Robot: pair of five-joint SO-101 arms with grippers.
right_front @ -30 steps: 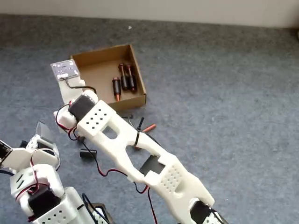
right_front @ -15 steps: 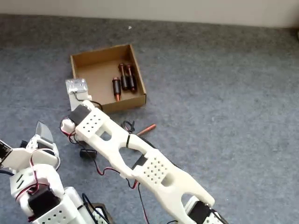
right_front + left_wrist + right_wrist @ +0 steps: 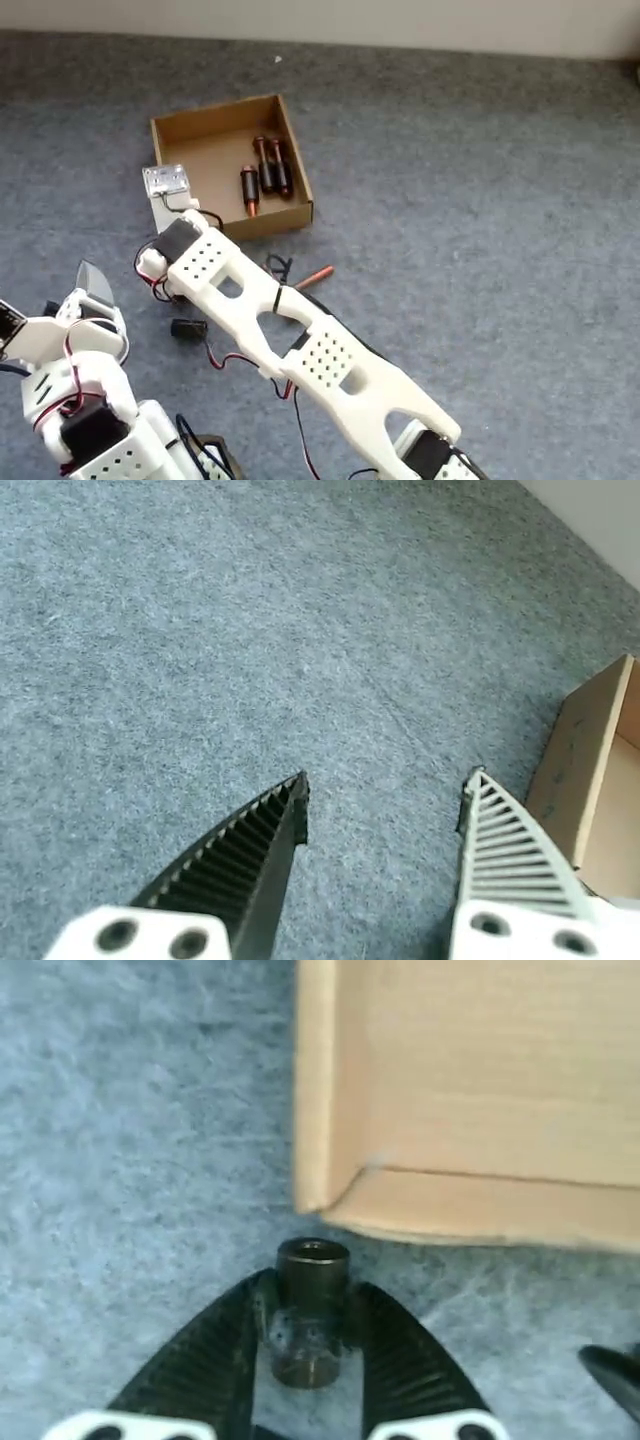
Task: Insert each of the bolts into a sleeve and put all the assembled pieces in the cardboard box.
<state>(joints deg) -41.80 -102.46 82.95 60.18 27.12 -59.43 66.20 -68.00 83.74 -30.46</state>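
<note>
The cardboard box (image 3: 205, 150) lies open at the back left, and three bolts in sleeves (image 3: 265, 172) rest inside it. My right gripper (image 3: 312, 1286) is shut on a black sleeve (image 3: 311, 1305), held upright just outside a box corner (image 3: 330, 1175). In the high view the right arm (image 3: 290, 320) stretches from the front right to the box's front-left corner. A loose reddish bolt (image 3: 315, 273) lies on the carpet in front of the box. Another black sleeve (image 3: 188, 327) lies beside the arm. My left gripper (image 3: 388, 780) hangs open over bare carpet at the front left (image 3: 88, 292).
Grey carpet (image 3: 480, 200) covers the whole surface, with free room to the right of the box. The right arm's black and red cables (image 3: 275, 266) trail near the loose bolt. The box wall (image 3: 590, 770) stands off to one side of the left gripper.
The right arm's wrist has come down to the carpet by the box's front-left corner. The left arm has kept still.
</note>
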